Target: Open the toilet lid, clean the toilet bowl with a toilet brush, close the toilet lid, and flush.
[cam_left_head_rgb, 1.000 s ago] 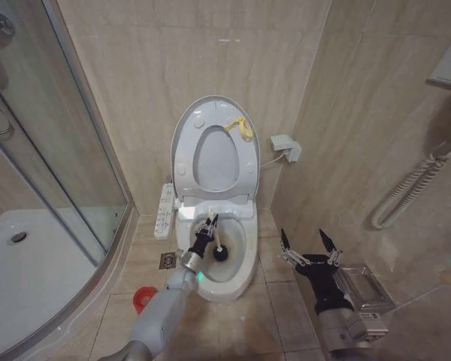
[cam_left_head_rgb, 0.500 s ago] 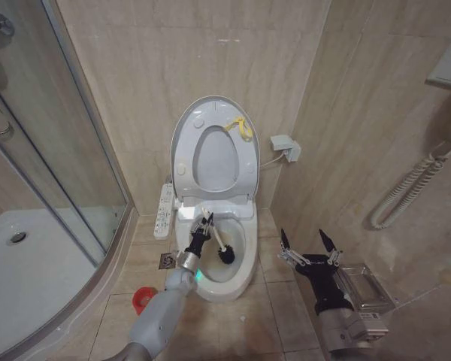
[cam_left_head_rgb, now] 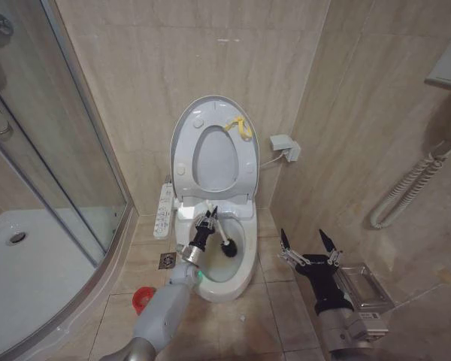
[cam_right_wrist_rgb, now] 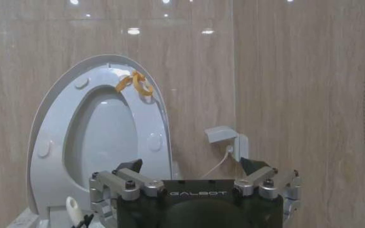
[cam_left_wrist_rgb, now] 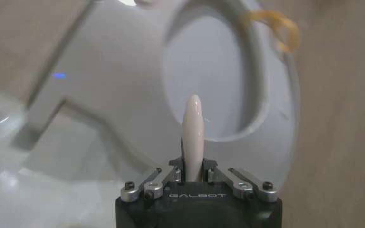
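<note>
Beige tiled walls and floor close in a small bathroom, with a glass shower enclosure [cam_left_head_rgb: 52, 150] on the left. The toilet lid [cam_left_head_rgb: 210, 147] stands upright against the back wall, its yellow loop tag [cam_left_head_rgb: 240, 128] near the top. The toilet brush [cam_left_head_rgb: 219, 237] lies slantwise inside the toilet bowl [cam_left_head_rgb: 218, 256], black head down toward the right wall of the basin, white handle rising toward the left rim. The left hand [cam_left_head_rgb: 208, 222] pinches that handle; its fingers hide the grip point. The right hand [cam_left_head_rgb: 308, 244] hovers spread above the floor right of the bowl. A red cup holder [cam_left_head_rgb: 141, 298] sits on the floor, partly cut off by the left arm.
</note>
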### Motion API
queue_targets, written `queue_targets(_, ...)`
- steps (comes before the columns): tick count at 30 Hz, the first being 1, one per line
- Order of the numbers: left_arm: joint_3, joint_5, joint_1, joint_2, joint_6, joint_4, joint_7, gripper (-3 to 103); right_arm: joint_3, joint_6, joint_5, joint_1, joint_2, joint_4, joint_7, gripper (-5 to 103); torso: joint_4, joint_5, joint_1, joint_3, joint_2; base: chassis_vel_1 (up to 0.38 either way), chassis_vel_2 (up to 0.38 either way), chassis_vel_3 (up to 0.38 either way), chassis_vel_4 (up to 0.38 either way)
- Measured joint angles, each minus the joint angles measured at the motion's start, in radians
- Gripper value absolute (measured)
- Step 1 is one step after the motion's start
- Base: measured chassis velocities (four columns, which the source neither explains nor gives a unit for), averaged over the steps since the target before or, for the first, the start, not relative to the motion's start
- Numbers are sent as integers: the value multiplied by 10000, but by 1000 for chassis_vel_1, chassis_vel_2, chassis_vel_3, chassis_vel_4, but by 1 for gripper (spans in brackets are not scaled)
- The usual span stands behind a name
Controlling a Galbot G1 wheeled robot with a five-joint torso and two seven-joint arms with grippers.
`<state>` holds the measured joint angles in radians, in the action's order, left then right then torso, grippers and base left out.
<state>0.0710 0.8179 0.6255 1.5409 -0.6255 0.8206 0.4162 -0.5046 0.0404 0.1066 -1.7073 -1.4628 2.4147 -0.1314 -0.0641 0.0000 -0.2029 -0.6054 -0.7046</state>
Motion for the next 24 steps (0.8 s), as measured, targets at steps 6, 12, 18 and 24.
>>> queue_targets(6,67,-1177,146,-262,45,-95,-70,19,0,0,0,0,0,0,0,100,-1,1,0,1,0,0,0,0,0)
queue_targets(12,496,-3298,172,-729,-327,-235,-128,19,0,0,0,0,0,-1,0,100,3,-1,-1,-1,2,0,0,0,0)
queue_targets(18,389,-2992,193,-1121,-488,853,-261,19,0,0,0,0,0,0,0,100,-2,-1,-1,0,2,0,0,0,0)
queue_targets(24,34,-1609,879,-1626,50,3073,-654,19,0,0,0,0,1,0,0,100,-1,-2,0,0,1,0,0,0,0)
